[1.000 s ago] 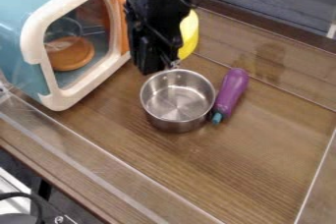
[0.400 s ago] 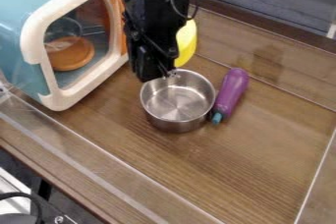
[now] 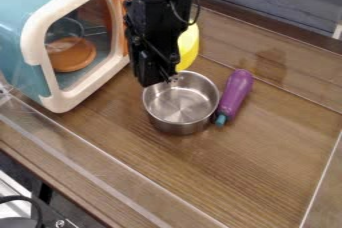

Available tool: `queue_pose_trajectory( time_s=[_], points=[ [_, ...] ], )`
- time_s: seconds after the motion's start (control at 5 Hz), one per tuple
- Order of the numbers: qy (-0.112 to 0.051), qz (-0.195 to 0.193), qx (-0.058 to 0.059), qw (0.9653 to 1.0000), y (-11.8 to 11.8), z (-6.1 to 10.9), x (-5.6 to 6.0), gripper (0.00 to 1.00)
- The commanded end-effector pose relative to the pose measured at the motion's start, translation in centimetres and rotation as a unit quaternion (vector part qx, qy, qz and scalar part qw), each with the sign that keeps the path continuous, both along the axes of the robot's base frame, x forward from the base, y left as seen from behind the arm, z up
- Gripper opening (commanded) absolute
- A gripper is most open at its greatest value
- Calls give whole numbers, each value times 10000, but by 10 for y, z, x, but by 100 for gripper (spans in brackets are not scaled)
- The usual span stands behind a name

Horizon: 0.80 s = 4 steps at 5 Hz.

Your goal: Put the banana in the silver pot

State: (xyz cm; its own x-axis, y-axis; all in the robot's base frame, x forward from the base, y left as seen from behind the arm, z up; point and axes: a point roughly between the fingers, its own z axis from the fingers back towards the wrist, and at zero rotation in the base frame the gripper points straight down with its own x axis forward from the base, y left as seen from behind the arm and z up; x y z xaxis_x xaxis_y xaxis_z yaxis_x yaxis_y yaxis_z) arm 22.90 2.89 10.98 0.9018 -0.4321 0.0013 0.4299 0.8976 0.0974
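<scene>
The yellow banana (image 3: 190,44) hangs off the table, showing at the right side of my black gripper (image 3: 163,68). The gripper points straight down and is shut on the banana. Just below and in front stands the silver pot (image 3: 181,103), round, shiny and with nothing inside. The fingertips hover over the pot's far left rim. Most of the banana's left part is hidden behind the gripper body.
A purple eggplant (image 3: 234,94) with a green stem lies right of the pot, almost touching it. A blue and cream toy microwave (image 3: 54,42) with an orange dish inside stands at the left, close to the gripper. A raised wooden ledge runs along the back.
The gripper and the banana have edged very slightly down and left. The pot and the eggplant have not moved.
</scene>
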Motion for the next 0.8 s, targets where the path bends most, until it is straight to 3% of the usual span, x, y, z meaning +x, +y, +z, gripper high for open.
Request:
queue_pose_trajectory(
  time_s=[0.0,0.6],
  points=[
    [-222,52,7,9997,4,7,3,0],
    [-254,69,-17,9997,5,3,4,0]
  ],
)
